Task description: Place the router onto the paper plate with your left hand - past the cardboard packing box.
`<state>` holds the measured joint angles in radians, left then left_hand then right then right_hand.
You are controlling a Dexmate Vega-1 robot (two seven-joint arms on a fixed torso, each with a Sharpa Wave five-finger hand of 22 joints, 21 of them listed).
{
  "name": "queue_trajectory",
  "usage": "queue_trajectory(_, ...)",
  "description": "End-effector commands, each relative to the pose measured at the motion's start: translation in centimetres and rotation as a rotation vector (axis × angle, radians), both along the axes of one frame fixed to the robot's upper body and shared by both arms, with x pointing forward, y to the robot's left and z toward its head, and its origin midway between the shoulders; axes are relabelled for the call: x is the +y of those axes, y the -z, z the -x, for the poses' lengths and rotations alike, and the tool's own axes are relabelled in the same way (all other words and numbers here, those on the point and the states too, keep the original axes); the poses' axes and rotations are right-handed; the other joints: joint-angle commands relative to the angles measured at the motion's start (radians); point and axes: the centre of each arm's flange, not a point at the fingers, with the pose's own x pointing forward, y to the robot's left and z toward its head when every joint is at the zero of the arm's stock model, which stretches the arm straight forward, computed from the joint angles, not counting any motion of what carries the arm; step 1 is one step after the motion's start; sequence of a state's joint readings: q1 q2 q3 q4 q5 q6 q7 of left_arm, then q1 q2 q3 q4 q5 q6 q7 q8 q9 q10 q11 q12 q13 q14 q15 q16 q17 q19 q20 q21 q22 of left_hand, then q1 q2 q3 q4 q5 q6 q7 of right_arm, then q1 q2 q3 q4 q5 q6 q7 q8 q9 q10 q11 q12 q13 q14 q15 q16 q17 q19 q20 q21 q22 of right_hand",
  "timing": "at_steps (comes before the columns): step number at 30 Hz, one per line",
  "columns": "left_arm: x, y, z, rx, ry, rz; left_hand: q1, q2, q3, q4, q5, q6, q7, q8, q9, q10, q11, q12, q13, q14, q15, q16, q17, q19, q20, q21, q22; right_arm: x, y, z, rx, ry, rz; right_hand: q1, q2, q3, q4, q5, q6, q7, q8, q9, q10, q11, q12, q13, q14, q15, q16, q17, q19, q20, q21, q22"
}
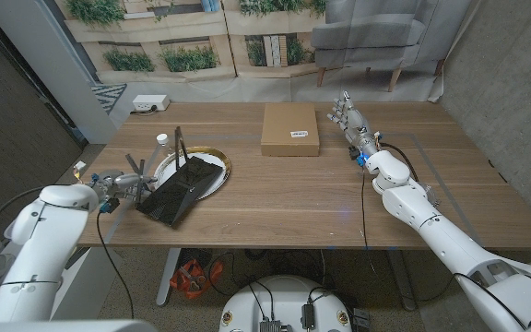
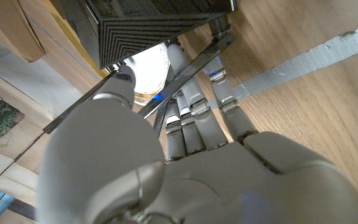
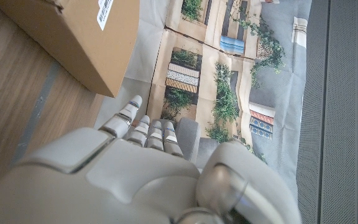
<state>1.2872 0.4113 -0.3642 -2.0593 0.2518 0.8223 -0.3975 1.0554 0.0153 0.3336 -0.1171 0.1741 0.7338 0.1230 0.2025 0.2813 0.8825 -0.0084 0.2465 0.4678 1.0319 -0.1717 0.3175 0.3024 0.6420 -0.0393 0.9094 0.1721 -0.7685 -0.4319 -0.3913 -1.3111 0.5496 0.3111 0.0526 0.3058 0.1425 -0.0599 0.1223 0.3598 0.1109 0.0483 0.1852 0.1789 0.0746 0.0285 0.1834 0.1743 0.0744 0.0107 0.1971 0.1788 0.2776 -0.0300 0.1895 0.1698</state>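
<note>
The black router [image 1: 179, 191] lies tilted, its far end on the white gold-rimmed paper plate [image 1: 212, 159] and its near corner over the table. One antenna [image 1: 178, 148] stands upright. My left hand [image 1: 123, 184] is at the router's left side. In the left wrist view another thin antenna [image 2: 185, 68] runs between the thumb [image 2: 118, 93] and the straight fingers [image 2: 194, 109], which pinch it, with the router's ribbed body [image 2: 148, 22] just beyond. The cardboard packing box [image 1: 290, 129] sits at mid-table, right of the plate. Right of the box my right hand [image 1: 348, 115] stands open, fingers forward.
A white power strip [image 1: 150, 103] lies at the far left corner and a small white cap [image 1: 161, 139] sits near the plate. Grey tape lines [image 1: 413, 161] mark the table's right part. The box's side [image 3: 73, 37] is close to my right hand.
</note>
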Motion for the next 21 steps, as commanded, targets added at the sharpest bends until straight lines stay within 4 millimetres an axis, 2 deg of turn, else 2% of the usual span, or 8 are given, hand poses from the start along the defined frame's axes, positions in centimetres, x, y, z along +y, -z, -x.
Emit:
queue_trajectory(1,-0.1,-0.6,0.7,-0.012,0.004,-0.008,-0.014,-0.004,-0.014,0.001,0.005,-0.030,0.006,-0.008,0.004,-0.036,0.013,-0.018,0.002,-0.028,-0.004,-0.007,0.000,-0.004,0.016,-0.006,0.002,-0.1,0.1,0.0,-0.001,0.000,-0.001,-0.004,-0.002,0.004,0.003,0.005,0.004,0.006,0.003,0.003,0.009,0.000,-0.001,0.005,0.006,0.001,0.000,0.003,0.005,-0.001,0.002,0.003)
queue_trajectory(5,-0.2,-0.8,0.9,-0.010,0.010,-0.012,-0.020,-0.009,-0.023,-0.002,0.007,-0.062,0.014,-0.013,0.006,-0.074,0.028,-0.031,0.003,-0.076,0.014,-0.021,-0.001,-0.018,0.038,-0.017,0.002,-0.2,0.1,0.0,0.004,-0.001,-0.008,-0.004,-0.002,0.004,0.003,0.005,0.004,0.006,0.003,0.003,0.009,0.001,0.000,0.005,0.005,0.001,0.000,0.003,0.005,-0.001,0.002,0.003)
queue_trajectory(8,-0.2,-0.9,1.1,-0.012,0.015,-0.015,-0.019,-0.009,-0.027,-0.004,0.009,-0.088,0.023,-0.017,0.007,-0.095,0.033,-0.037,0.004,-0.100,0.030,-0.026,0.001,-0.022,0.045,-0.022,0.002,-0.2,0.1,0.0,-0.001,-0.001,-0.006,-0.004,-0.002,0.004,0.003,0.005,0.004,0.007,0.003,0.003,0.010,0.001,0.000,0.005,0.006,0.001,0.000,0.003,0.006,0.000,0.002,0.003)
queue_trajectory(9,-0.2,-0.9,1.1,-0.011,0.015,-0.015,-0.018,-0.010,-0.029,-0.006,0.010,-0.109,0.024,-0.020,0.007,-0.118,0.046,-0.044,0.005,-0.120,0.039,-0.031,0.000,-0.025,0.051,-0.025,0.002,-0.2,0.1,0.1,-0.002,-0.001,-0.005,-0.004,-0.002,0.004,0.003,0.004,0.004,0.007,0.003,0.003,0.010,0.000,0.000,0.005,0.006,0.001,0.000,0.003,0.006,0.000,0.003,0.003)
queue_trajectory(13,-0.2,-1.1,1.4,-0.011,0.012,-0.022,-0.017,-0.010,-0.040,-0.010,0.011,-0.150,0.016,-0.018,0.009,-0.168,0.065,-0.051,0.007,-0.177,0.071,-0.039,0.008,-0.040,0.070,-0.039,0.002,-0.2,0.1,0.1,-0.002,-0.003,-0.007,-0.004,-0.002,0.004,0.003,0.004,0.004,0.007,0.003,0.003,0.010,0.001,0.000,0.005,0.006,0.001,0.000,0.003,0.006,0.000,0.003,0.003)
queue_trajectory(16,-0.2,-1.2,1.6,-0.007,0.005,-0.031,-0.017,-0.009,-0.046,-0.011,0.011,-0.181,0.012,-0.021,0.012,-0.189,0.077,-0.052,0.009,-0.201,0.080,-0.041,0.013,-0.046,0.077,-0.045,0.002,-0.2,0.2,0.2,-0.002,-0.003,-0.008,-0.004,-0.001,0.004,0.003,0.004,0.003,0.007,0.003,0.003,0.010,0.000,0.000,0.005,0.006,0.001,0.000,0.003,0.006,0.000,0.003,0.003)
queue_trajectory(19,-0.3,-1.2,1.8,-0.010,0.003,-0.036,-0.016,-0.012,-0.055,-0.014,0.012,-0.217,0.015,-0.020,0.015,-0.236,0.104,-0.057,0.012,-0.238,0.095,-0.046,0.018,-0.067,0.090,-0.059,0.003,-0.3,0.2,0.3,-0.001,-0.003,-0.012,-0.005,-0.001,0.004,0.003,0.004,0.003,0.007,0.003,0.003,0.010,0.000,0.000,0.005,0.007,0.002,0.000,0.003,0.006,0.000,0.003,0.003)
queue_trajectory(21,-0.3,-1.2,1.9,-0.015,0.003,-0.035,-0.015,-0.013,-0.061,-0.016,0.012,-0.250,0.016,-0.021,0.017,-0.270,0.119,-0.060,0.014,-0.273,0.113,-0.055,0.018,-0.081,0.109,-0.069,0.003,-0.3,0.2,0.4,-0.004,-0.003,-0.009,-0.005,-0.001,0.004,0.003,0.004,0.003,0.007,0.003,0.003,0.010,0.001,0.000,0.005,0.006,0.001,0.000,0.003,0.006,0.000,0.003,0.003)
